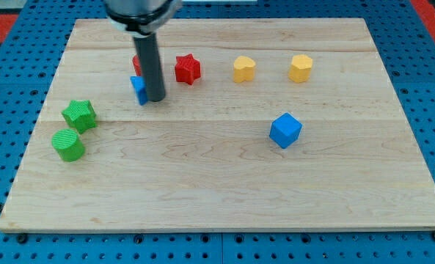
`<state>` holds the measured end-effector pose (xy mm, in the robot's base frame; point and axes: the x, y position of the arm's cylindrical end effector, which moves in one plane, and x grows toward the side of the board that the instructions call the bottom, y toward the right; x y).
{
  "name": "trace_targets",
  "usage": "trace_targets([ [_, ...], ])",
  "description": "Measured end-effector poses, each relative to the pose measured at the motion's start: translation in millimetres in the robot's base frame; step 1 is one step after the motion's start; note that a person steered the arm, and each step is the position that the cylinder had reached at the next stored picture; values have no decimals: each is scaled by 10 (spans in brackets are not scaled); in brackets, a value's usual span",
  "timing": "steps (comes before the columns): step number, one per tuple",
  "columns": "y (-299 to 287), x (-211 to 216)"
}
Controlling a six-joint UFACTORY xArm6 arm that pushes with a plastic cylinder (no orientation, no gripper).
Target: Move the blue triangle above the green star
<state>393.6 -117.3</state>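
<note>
Contact is showing at my tip [156, 98]; it is pressing the blue triangle's [138, 89] right side; green star [79, 115] is sitting well left, slightly lower; red cylinder [136, 63] is peeking from behind the rod.

A: My tip [155, 98] sits tight on the right side of the blue triangle [138, 89], and the rod hides most of the red cylinder [136, 63] just behind it.

B: What's to the left?

A: Open wood from the triangle across to the green star [79, 115]. The green cylinder [68, 145] sits just below the star, towards the view's bottom.

B: And above the star?

A: Bare board up to the top edge.

B: The right side?

A: Red star [188, 68] close by on the right, two yellow blocks [244, 69] [301, 67] along that row, blue cube [284, 130] well apart. The whole bottom stretch of the board [217, 198] lies open.
</note>
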Motion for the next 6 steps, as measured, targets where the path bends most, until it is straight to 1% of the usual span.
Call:
trace_targets([
  [1,204,-162],
  [2,159,-436],
  [3,-189,-314],
  [4,82,-266],
  [5,270,-46],
  [6,94,-22],
])
